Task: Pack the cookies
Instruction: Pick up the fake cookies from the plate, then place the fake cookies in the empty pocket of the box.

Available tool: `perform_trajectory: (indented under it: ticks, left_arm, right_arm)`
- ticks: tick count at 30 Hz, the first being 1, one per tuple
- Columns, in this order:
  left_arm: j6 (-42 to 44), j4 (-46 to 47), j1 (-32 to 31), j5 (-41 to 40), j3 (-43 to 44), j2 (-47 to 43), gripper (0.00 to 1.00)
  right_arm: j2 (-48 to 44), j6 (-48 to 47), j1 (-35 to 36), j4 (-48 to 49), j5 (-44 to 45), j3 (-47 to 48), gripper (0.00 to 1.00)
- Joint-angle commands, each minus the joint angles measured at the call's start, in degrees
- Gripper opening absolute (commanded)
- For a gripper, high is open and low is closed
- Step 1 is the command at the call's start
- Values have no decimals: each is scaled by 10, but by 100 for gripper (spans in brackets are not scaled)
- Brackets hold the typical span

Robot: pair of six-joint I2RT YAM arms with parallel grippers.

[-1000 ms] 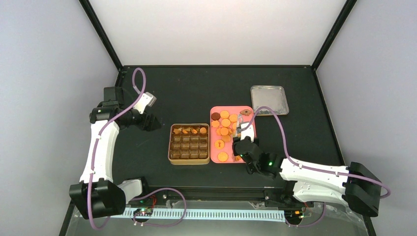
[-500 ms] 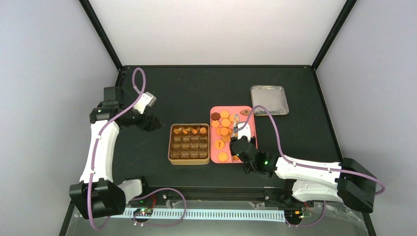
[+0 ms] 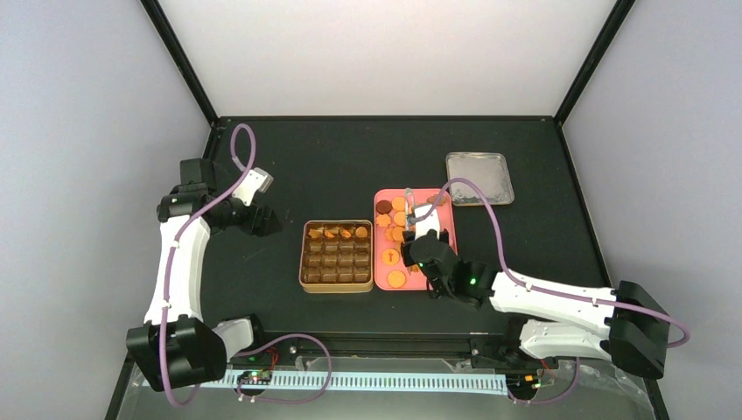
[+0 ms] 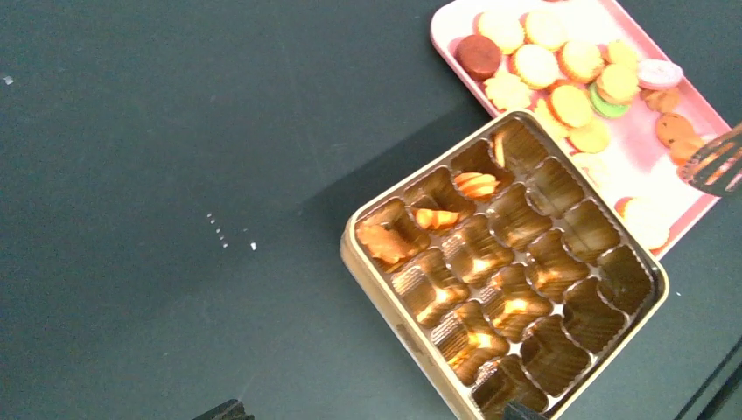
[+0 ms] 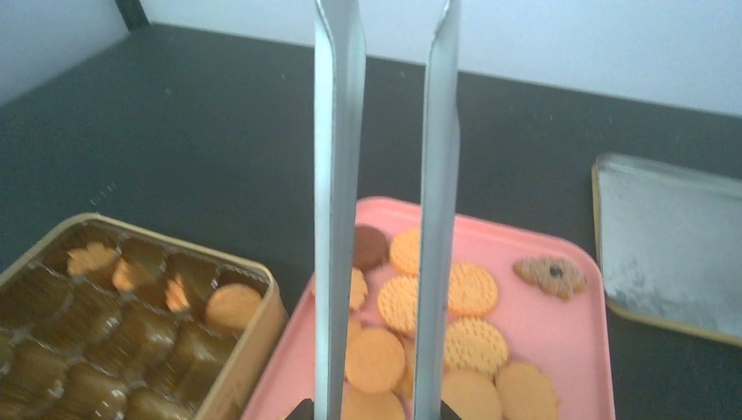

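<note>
Metal tongs, clenched in the right gripper, hang above cookies on a pink tray; left gripper gapes empty near the tin.

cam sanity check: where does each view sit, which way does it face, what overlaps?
Top external: above and behind the bases, looking down on the black table; both arms show, left gripper and right gripper included.
Left wrist: over the table's left side, looking down toward the cookie tin; only its fingertips show, at the bottom edge.
Right wrist: low, looking forward along the metal tongs over the pink tray; almost nothing of the gripper shows.
Shared: all three see tin, tray and cookies.
</note>
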Motion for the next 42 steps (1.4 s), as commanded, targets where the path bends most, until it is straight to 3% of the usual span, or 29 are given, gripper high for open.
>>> perform_trajectory:
  ticks: [1, 7, 15, 23, 32, 38, 42]
  left_arm:
    - [23, -8, 38, 6, 1, 0, 77]
    - [30, -12, 83, 14, -2, 5, 77]
    - [39, -10, 128, -8, -26, 2, 76]
    - [38, -7, 138, -11, -37, -17, 76]
    - [39, -6, 138, 0, -37, -17, 76]
    - [40, -5, 138, 3, -35, -14, 76]
    - [39, -4, 138, 6, -34, -14, 76]
  right_arm:
    - [-4, -49, 10, 25, 1, 57, 19]
    - [65, -91, 16, 65, -55, 148, 20]
    - [255, -119, 28, 107, -160, 333, 20]
    - [420, -124, 28, 104, -195, 488, 21]
    - [501, -118, 27, 91, -209, 556, 26]
    - [518, -116, 26, 87, -228, 567, 38]
    - [519, -113, 27, 88, -224, 565, 40]
